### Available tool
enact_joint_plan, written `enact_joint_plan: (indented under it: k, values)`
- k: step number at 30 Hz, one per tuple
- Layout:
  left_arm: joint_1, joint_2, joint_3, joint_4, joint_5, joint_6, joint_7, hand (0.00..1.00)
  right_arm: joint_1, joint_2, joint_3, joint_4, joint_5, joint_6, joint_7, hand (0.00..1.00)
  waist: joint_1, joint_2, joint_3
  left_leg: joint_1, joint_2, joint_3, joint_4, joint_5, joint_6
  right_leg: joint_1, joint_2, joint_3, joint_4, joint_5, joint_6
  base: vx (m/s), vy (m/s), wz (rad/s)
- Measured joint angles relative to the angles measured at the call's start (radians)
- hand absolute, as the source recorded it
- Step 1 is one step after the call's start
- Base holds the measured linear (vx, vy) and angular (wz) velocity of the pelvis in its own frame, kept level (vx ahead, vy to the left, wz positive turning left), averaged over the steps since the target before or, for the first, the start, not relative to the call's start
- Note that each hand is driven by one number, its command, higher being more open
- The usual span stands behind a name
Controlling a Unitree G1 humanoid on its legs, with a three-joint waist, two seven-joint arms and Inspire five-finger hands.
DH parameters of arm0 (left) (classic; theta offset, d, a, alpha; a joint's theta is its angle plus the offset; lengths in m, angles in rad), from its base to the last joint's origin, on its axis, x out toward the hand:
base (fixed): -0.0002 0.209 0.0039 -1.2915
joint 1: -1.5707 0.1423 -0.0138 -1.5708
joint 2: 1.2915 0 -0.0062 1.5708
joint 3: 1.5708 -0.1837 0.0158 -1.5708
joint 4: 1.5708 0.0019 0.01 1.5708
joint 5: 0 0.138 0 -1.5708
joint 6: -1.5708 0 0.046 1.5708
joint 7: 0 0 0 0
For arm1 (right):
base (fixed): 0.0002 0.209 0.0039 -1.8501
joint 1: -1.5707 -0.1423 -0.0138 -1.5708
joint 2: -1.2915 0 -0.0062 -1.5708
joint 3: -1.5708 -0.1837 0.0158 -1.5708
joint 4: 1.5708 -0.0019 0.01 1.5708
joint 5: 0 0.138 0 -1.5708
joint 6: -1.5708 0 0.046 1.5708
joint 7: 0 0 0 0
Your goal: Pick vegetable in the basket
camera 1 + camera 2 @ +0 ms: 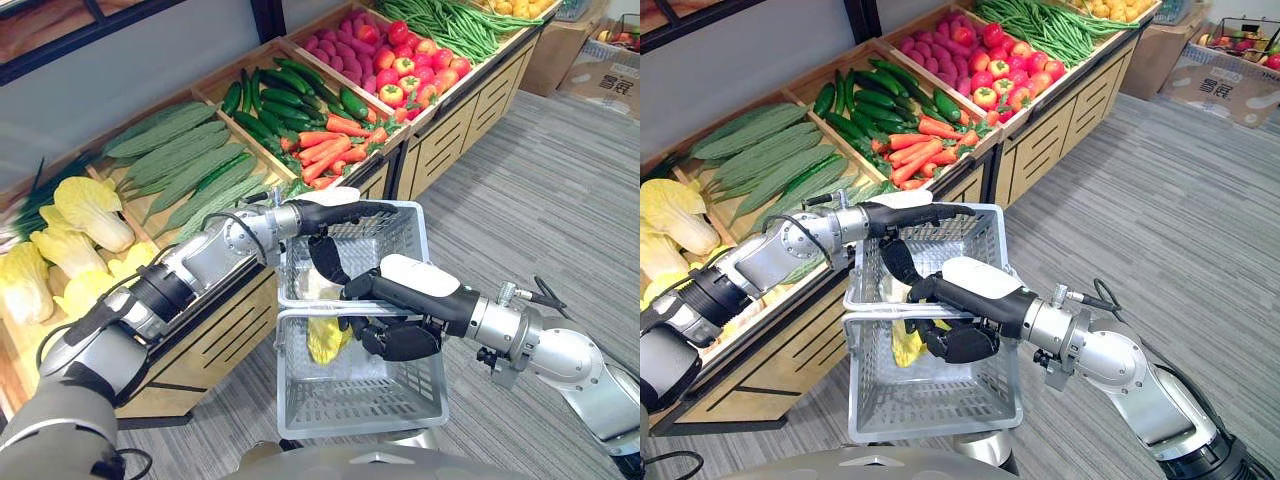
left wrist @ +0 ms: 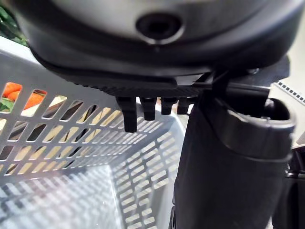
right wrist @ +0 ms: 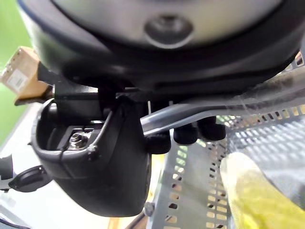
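Note:
My right hand (image 1: 400, 305) is shut on the handle (image 1: 865, 309) of a grey slotted basket (image 1: 365, 400), holding it up in front of the produce shelf. The right wrist view shows its fingers (image 3: 186, 133) curled round the grey bar. A yellow leafy vegetable (image 1: 327, 340) lies inside the basket near its left wall and appears again as the yellow vegetable (image 3: 257, 195). My left hand (image 1: 335, 212) reaches over the basket's far rim. It is open, fingers out straight and thumb hanging down into the basket, and it holds nothing.
The wooden shelf (image 1: 215, 350) on the left holds yellow cabbages (image 1: 85, 215), long green gourds (image 1: 170, 150), cucumbers (image 1: 270, 95), carrots (image 1: 325, 145), tomatoes (image 1: 410, 75) and green beans (image 1: 450, 25). Cardboard boxes (image 1: 600, 60) stand at the back right. Grey floor (image 1: 540, 200) stretches to the right.

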Motion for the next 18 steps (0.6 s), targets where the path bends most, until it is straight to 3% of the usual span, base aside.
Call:
enact_joint_plan:
  k: [12,14,18]
  values:
    - [-0.055,0.002,0.196,-0.021,-0.125,-0.003,0.152,1.00,0.002,0.039,0.002,0.030,0.000,0.000,0.001,0.00,0.023,-0.027,-0.020,-0.016,-0.009,-0.068,-0.008,0.022,0.008,0.023,-0.012,-0.066,0.011,-0.010,-0.010,0.00,-0.007,0.16]
    - [-0.054,0.002,0.222,-0.021,-0.158,-0.004,0.183,1.00,0.007,0.040,0.002,0.030,0.000,0.000,0.001,0.00,0.036,-0.036,-0.027,-0.017,-0.030,-0.086,-0.041,0.045,0.010,0.025,-0.027,-0.087,0.013,-0.013,-0.011,-0.01,-0.017,0.31]
    - [0.029,0.001,0.336,-0.035,-0.210,-0.020,0.220,1.00,0.010,0.054,0.002,0.031,0.000,0.000,0.001,0.00,0.043,-0.036,-0.029,-0.014,-0.056,-0.118,-0.085,0.080,0.012,0.036,-0.040,-0.123,0.012,-0.016,-0.015,-0.01,-0.025,0.28]
